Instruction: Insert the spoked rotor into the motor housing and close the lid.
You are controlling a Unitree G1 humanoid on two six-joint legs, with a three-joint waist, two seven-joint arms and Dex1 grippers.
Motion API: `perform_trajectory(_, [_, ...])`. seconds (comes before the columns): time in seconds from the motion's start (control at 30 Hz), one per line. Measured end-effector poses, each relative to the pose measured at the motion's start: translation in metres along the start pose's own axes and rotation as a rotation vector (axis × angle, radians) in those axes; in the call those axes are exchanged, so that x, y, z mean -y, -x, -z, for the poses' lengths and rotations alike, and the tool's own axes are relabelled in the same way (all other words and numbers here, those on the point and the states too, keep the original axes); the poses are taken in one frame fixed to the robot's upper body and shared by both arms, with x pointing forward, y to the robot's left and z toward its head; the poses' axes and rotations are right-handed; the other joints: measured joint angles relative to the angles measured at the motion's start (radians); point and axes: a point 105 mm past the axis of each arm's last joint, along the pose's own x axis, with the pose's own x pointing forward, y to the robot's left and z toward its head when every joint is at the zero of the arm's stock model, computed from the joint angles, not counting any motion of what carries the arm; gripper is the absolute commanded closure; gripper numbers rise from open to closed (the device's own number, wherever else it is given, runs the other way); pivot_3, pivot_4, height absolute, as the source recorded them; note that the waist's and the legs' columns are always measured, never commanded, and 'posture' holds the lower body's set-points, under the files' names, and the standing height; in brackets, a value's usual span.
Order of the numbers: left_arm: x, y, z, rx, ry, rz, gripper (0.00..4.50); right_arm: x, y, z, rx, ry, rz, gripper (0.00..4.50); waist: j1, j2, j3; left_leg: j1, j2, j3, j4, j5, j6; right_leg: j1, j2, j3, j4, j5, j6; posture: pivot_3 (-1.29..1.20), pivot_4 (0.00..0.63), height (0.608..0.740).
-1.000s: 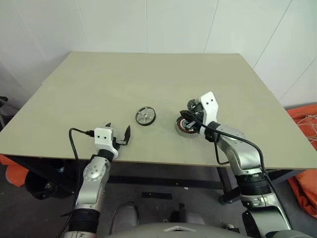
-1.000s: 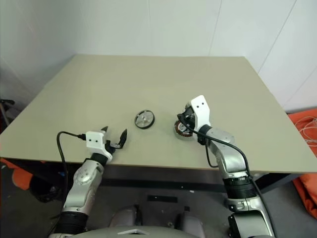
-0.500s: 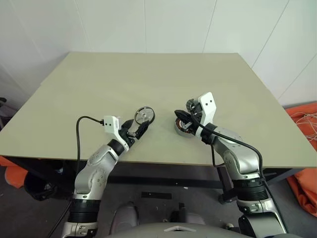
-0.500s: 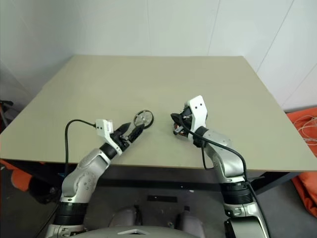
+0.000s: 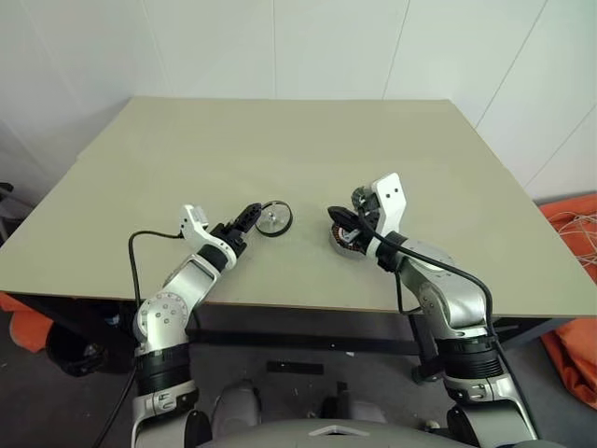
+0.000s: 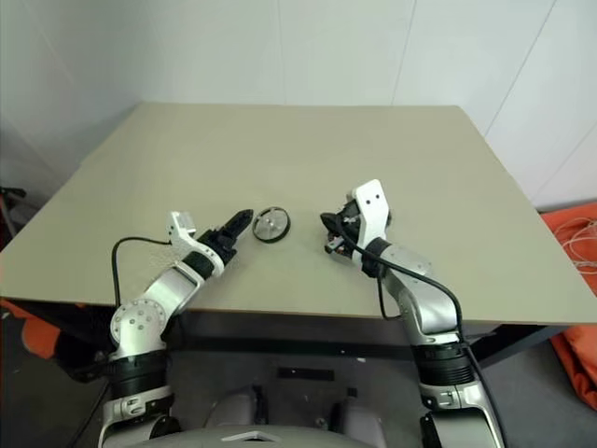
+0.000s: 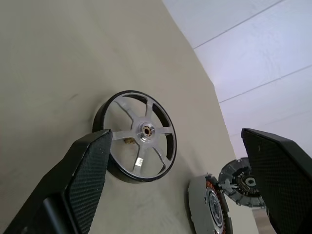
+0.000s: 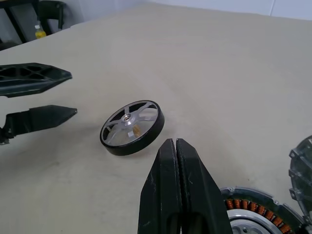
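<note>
**Rotor flat on worktop, left hand spread beside it**

The spoked rotor (image 5: 274, 218) lies flat on the worktop (image 5: 280, 149), silver spokes up, apart from the motor housing (image 5: 347, 239) to its right. The lid (image 7: 243, 179) sits just beside the housing. The left hand (image 5: 246, 219) is spread wide, fingers just left of the rotor without touching. The right hand (image 8: 176, 161) is clenched empty above the housing.
</note>
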Motion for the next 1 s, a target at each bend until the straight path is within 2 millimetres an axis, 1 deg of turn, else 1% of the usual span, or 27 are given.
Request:
perform_trajectory(0.13, [-0.004, -0.005, 0.003, -0.019, 0.04, -0.041, 0.0, 0.0, 0.0, 0.0, 0.001, -0.002, 0.0, 4.49, 0.0, -0.001, 0.0, 0.0, 0.0, 0.0, 0.0, 0.0, -0.001, 0.0, 0.0, 0.0, 0.0, -0.001, 0.002, 0.0, 0.0, 0.74])
perform_trajectory(0.33, [-0.005, -0.013, 0.008, -0.044, 0.058, -0.051, 0.0, -0.001, 0.0, -0.002, 0.009, 0.004, -0.002, 4.49, 0.001, -0.001, 0.001, 0.0, 0.0, 0.0, 0.0, 0.001, -0.001, 0.0, 0.0, 0.0, 0.0, -0.001, 0.002, 0.0, 0.0, 0.74])
perform_trajectory(0.63, [0.005, -0.021, 0.017, -0.086, 0.057, -0.001, 0.0, -0.003, 0.0, -0.003, 0.01, 0.006, -0.006, 4.49, 0.001, -0.002, 0.001, 0.0, 0.0, 0.0, 0.0, 0.001, -0.001, 0.0, 0.0, 0.0, 0.0, -0.001, 0.002, 0.0, 0.0, 0.74])
perform_trajectory(1.0, [0.009, -0.025, 0.019, -0.072, 0.082, 0.029, 0.0, -0.003, -0.001, -0.003, 0.006, 0.004, -0.001, 4.49, 0.001, -0.002, 0.001, 0.0, 0.0, 0.0, 0.0, 0.001, -0.002, 0.0, 0.0, 0.0, 0.0, -0.001, 0.002, 0.0, 0.0, 0.74])
